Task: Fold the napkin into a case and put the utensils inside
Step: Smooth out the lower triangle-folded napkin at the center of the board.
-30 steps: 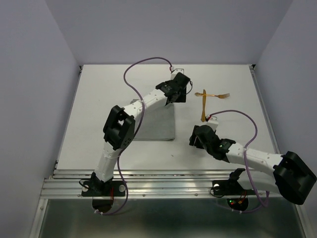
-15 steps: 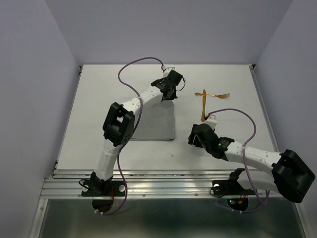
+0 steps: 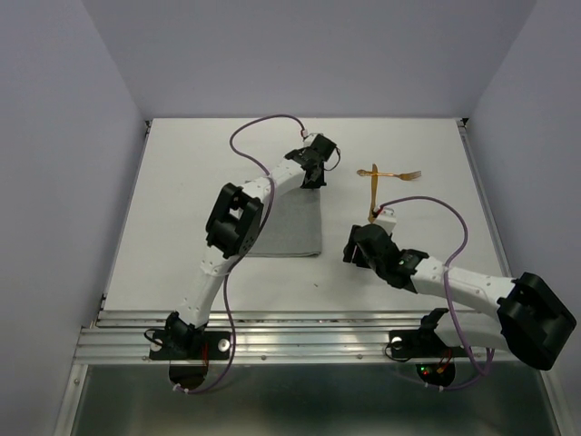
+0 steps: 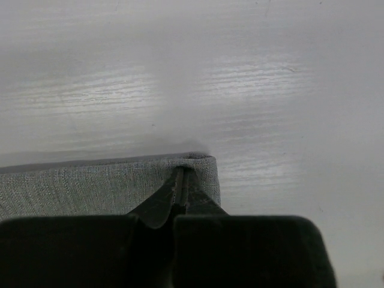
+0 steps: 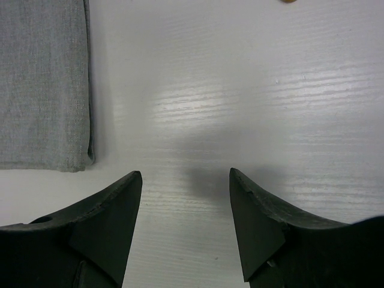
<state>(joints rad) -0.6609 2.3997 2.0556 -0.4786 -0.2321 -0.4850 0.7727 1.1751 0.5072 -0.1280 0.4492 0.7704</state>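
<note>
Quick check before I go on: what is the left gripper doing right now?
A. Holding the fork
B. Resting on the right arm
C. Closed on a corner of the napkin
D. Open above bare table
C: in the left wrist view the left gripper has its jaws shut together on the edge of the grey napkin, right at its corner.

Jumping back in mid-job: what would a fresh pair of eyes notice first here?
The left hand is shut on the far right corner of the folded grey cloth napkin at mid-table. Next come the two shiny golden-orange utensils lying crossed to the napkin's right, and the right hand hovering open and empty by its near right corner.
</note>
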